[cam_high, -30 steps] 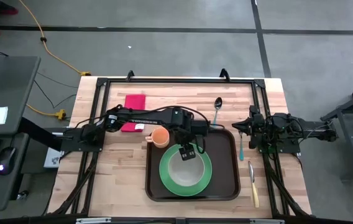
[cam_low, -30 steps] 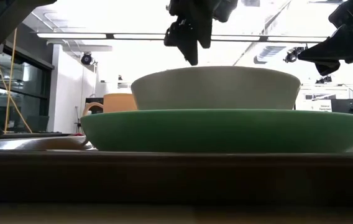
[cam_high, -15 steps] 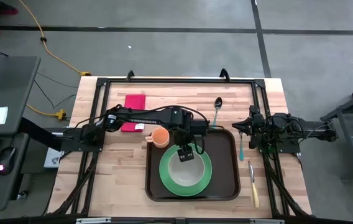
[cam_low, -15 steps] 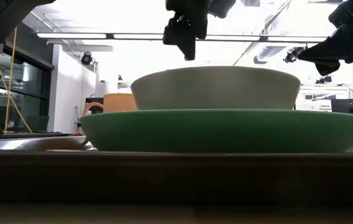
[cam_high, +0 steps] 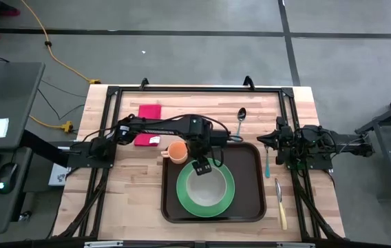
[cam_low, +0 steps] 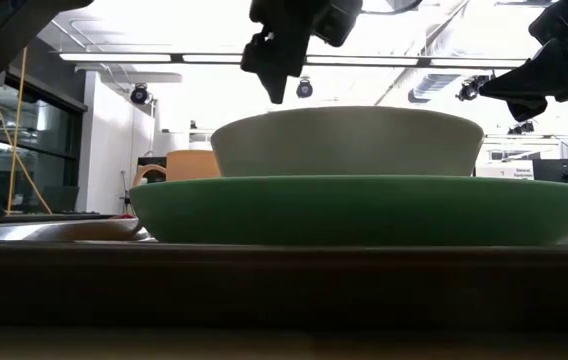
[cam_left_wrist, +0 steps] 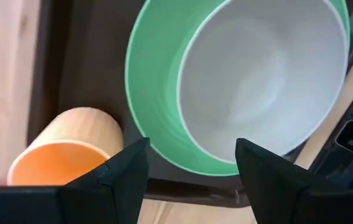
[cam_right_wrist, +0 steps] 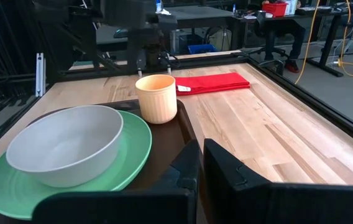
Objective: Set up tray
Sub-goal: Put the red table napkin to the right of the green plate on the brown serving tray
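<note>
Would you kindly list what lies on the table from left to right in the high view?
Red napkin → orange cup → white bowl on the green plate → spoon → teal-handled utensil → yellow-handled knife.

Floor [cam_high: 182,48]: grey concrete, crossed by dark tape lines. Yellow cable [cam_high: 51,48] trails across it beyond the wooden table [cam_high: 133,200]. Grey side desk [cam_high: 3,138] on the left arm's side carries a mouse [cam_high: 4,184]. Long ceiling light strips [cam_low: 154,57] overhead, very bright. White wall [cam_low: 114,150] and dark-framed window [cam_low: 4,140] behind.
</note>
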You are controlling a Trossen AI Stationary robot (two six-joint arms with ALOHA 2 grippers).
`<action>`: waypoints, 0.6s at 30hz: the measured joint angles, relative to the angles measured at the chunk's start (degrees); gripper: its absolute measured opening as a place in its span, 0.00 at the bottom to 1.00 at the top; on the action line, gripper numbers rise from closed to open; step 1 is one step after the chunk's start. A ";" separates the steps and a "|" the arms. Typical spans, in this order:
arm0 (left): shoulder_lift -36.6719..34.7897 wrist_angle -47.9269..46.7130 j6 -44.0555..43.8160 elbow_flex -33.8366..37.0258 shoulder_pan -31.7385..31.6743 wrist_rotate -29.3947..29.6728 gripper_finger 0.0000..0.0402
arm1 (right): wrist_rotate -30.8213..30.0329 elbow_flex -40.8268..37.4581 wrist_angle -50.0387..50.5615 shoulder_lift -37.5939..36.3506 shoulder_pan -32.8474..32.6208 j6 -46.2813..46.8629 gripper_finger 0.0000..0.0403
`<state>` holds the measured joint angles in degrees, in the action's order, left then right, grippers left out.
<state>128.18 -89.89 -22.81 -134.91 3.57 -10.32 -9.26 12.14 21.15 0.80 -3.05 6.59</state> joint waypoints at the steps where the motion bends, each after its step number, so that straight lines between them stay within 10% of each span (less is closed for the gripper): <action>1: -0.29 -0.21 0.00 0.00 -0.30 0.42 0.66 | 0.00 0.00 0.00 0.00 0.02 0.00 0.00; 18: -9.37 -0.11 0.97 -0.07 -5.60 9.33 0.66 | 0.02 0.00 -0.06 0.22 0.02 -0.01 0.00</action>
<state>118.80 -90.00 -21.84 -134.98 -2.03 -0.99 -9.23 12.14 21.09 1.02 -3.03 6.58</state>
